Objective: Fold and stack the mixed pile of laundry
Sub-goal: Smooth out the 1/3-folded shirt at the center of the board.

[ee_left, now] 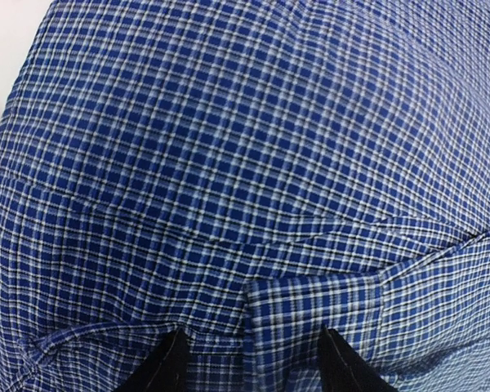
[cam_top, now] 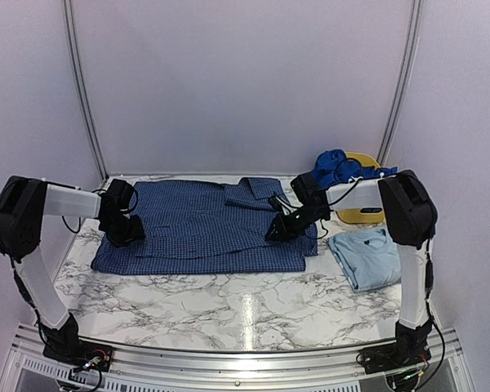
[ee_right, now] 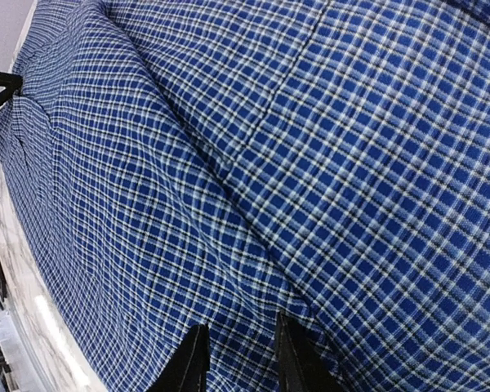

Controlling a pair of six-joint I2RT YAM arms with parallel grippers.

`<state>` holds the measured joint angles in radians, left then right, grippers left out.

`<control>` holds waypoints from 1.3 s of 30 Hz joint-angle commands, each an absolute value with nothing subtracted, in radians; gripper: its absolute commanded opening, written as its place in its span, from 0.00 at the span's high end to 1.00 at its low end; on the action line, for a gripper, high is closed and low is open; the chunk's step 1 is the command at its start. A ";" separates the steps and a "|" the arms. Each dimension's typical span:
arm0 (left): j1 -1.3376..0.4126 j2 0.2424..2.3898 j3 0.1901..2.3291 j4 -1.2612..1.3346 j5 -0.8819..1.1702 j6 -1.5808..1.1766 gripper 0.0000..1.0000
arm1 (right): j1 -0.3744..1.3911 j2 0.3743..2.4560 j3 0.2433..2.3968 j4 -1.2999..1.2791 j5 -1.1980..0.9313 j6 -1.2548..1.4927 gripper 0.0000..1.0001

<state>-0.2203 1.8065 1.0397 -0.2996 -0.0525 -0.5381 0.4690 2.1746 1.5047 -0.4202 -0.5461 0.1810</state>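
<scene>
The navy-and-white checked shirt [cam_top: 204, 229] is lying spread flat across the middle of the marble table [cam_top: 229, 310]. In the top view its long axis is running from 9 to 3 o'clock, and its collar is sitting at the far right corner, toward 1 o'clock.

The left gripper [cam_top: 124, 233] is resting at the shirt's 9 o'clock edge, so the cloth is stretching away from it toward 3 o'clock. In the left wrist view this gripper [ee_left: 253, 363] is standing spread: its fingers [ee_left: 170, 367] are well apart, and a folded hem is lying loose between them.

The right gripper [cam_top: 278, 230] is sitting on the shirt's 3 o'clock end, just near-side of the collar, with the body of the shirt reaching off toward 9 o'clock. In the right wrist view this gripper [ee_right: 243, 363] is showing its fingers [ee_right: 194, 363] close together with checked cloth between them. They are not nipping it.

A folded sky-blue T-shirt [cam_top: 363, 257] is lying at 4 o'clock from the right gripper, near the checked shirt. A royal-blue piece [cam_top: 339, 167] is heaped on the yellow basket [cam_top: 366, 214] at the table's 1 o'clock corner.
</scene>
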 commanded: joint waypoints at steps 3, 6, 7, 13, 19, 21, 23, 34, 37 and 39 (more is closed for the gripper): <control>-0.252 1.610 0.731 -0.460 -0.031 -0.723 0.45 | 0.547 2.034 1.238 -0.541 -0.498 0.129 0.71; -0.295 1.443 0.609 -0.506 -0.015 -0.794 0.45 | 0.566 1.904 1.094 -0.558 -0.527 0.127 0.71; -0.311 1.383 0.581 -0.524 -0.012 -0.809 0.45 | 0.569 1.868 1.054 -0.561 -0.544 0.128 0.71; -0.341 1.143 0.640 -0.574 -0.077 -0.746 0.22 | 0.555 1.747 1.133 -0.592 -0.579 0.095 0.62; -0.340 1.277 0.875 -0.572 -0.219 -0.503 0.01 | 0.468 1.882 1.489 -0.613 -0.448 0.049 0.56; -0.338 1.346 0.945 -0.564 -0.229 -0.472 0.01 | 0.442 1.964 1.613 -0.645 -0.417 0.039 0.56; -0.339 1.410 1.017 -0.561 -0.238 -0.457 0.01 | 0.424 2.038 1.732 -0.703 -0.365 0.040 0.56; -0.339 1.588 1.178 -0.517 -0.198 -0.445 0.01 | 0.387 2.268 1.949 -0.752 -0.276 0.065 0.30; -0.337 1.607 1.184 -0.514 -0.196 -0.436 0.01 | 0.382 2.303 1.962 -0.727 -0.289 0.069 0.31; -0.336 1.624 1.190 -0.515 -0.182 -0.435 0.01 | 0.382 2.327 1.977 -0.720 -0.305 0.069 0.32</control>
<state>-0.3397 1.5929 1.1610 -0.5209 -0.1989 -0.4557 0.3927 2.3013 1.9114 -0.7341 -0.3012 0.0547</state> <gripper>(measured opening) 0.989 0.689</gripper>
